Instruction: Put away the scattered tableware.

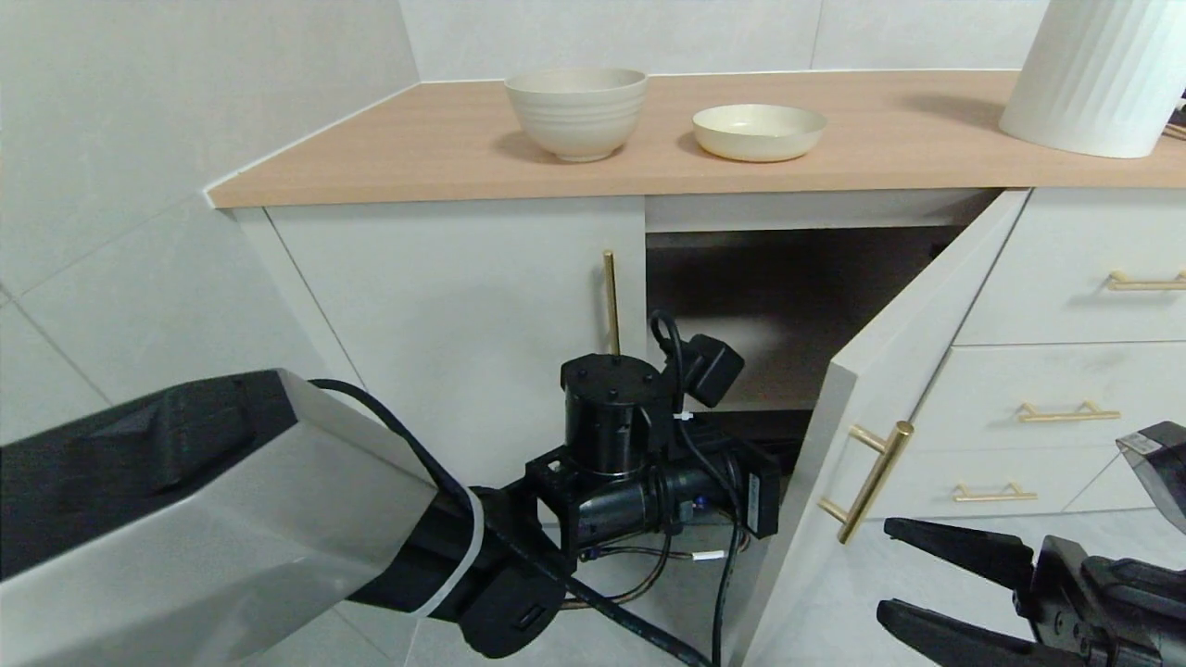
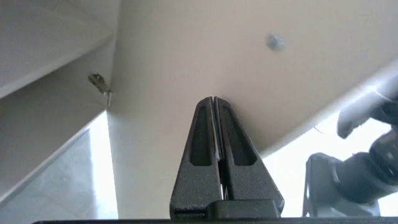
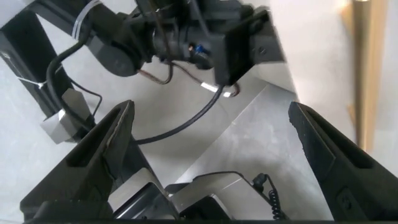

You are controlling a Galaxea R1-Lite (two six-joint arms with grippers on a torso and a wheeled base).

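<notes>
Left arm: pale grey shell, black joints. Behind the left gripper sits a black cylinder with top screws, black cables and white ties. Right gripper: black tapering fingers.

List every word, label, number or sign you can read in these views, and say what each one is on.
No readable text.
The bowl and the shallow dish are plain.
The countertop, the open cabinet door, the drawers and the white ribbed container carry no print, labels or numbers.
</notes>
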